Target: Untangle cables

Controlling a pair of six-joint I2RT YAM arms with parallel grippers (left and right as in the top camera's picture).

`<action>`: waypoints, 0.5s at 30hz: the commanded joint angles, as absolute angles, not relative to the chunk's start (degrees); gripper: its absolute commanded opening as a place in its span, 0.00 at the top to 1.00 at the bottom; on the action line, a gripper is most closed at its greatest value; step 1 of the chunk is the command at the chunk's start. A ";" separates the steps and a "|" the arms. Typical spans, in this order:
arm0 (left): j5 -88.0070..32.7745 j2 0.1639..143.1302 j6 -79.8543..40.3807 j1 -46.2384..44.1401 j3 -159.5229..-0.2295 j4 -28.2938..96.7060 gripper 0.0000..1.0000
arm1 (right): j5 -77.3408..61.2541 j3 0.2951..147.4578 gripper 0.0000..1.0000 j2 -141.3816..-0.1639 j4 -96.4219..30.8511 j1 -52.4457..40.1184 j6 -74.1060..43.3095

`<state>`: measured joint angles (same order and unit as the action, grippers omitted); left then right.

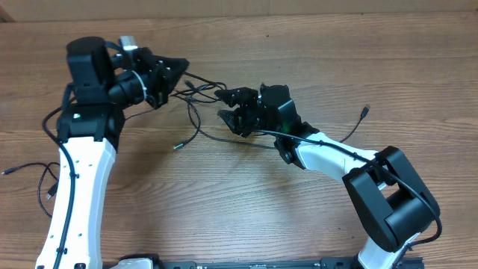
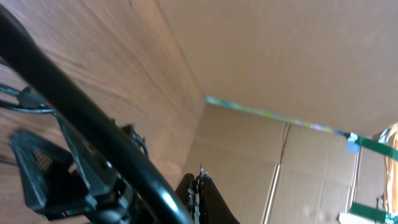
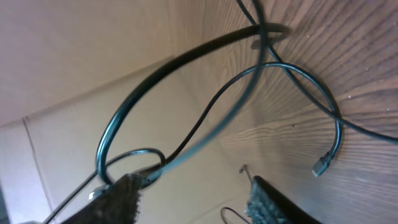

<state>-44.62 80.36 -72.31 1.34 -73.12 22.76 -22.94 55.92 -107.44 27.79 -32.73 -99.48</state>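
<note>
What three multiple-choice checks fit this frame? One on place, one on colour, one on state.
1. The tangle of thin black cables lies:
A between the two grippers
B beside the arm bases
C under the right arm's elbow

2. The long arm links are:
A red
B white
C green

3. The right gripper has its jaws:
A pressed shut
B apart
C out of view

Key:
1 A: in the overhead view the knot sits between the left gripper and the right gripper.
2 B: both forearm shells are white.
3 B: the right wrist view shows a wide gap between the fingers.
</note>
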 commanded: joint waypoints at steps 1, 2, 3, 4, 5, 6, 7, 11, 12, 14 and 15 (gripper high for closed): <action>-45.58 79.07 -74.39 -0.56 -74.08 22.63 0.96 | -21.56 56.31 0.48 -107.39 27.75 -33.50 -104.79; -45.60 79.07 -74.39 -0.82 -74.08 22.63 0.96 | -21.37 56.31 0.48 -107.39 27.53 -33.71 -105.75; -45.69 79.07 -74.39 -1.06 -74.08 22.68 0.96 | -20.99 56.31 0.48 -107.39 27.11 -33.82 -106.80; -45.71 79.07 -74.41 -1.30 -74.08 22.68 0.96 | -20.62 56.31 0.48 -107.39 26.41 -33.98 -108.12; -45.74 79.07 -74.48 -1.54 -74.08 22.68 0.96 | -20.23 56.31 0.48 -107.39 25.91 -34.09 -109.67; -45.74 79.05 -74.91 -1.91 -74.08 22.68 0.96 | -20.08 56.31 0.48 -107.39 25.54 -34.17 -110.87; -45.74 79.05 -75.24 -2.28 -74.08 22.68 0.96 | -19.92 56.31 0.48 -107.39 25.08 -34.22 -112.09; -45.67 79.05 -75.85 -3.44 -74.08 22.63 0.96 | -19.99 56.31 0.84 -107.39 25.06 -34.24 -113.14; -45.69 79.07 -75.85 -3.55 -74.08 22.61 0.96 | -20.21 56.31 0.94 -107.39 24.95 -34.28 -113.06; -45.67 79.05 -76.66 -3.55 -74.08 22.59 0.96 | -20.62 56.31 0.96 -107.39 24.77 -34.46 -109.58; -45.65 79.05 -77.80 -3.55 -74.08 22.52 0.96 | -20.93 56.31 0.96 -107.39 24.75 -34.52 -107.94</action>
<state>-44.86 80.36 -75.22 -3.31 -73.12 22.76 -20.58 55.92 -107.44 24.53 -34.15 -111.15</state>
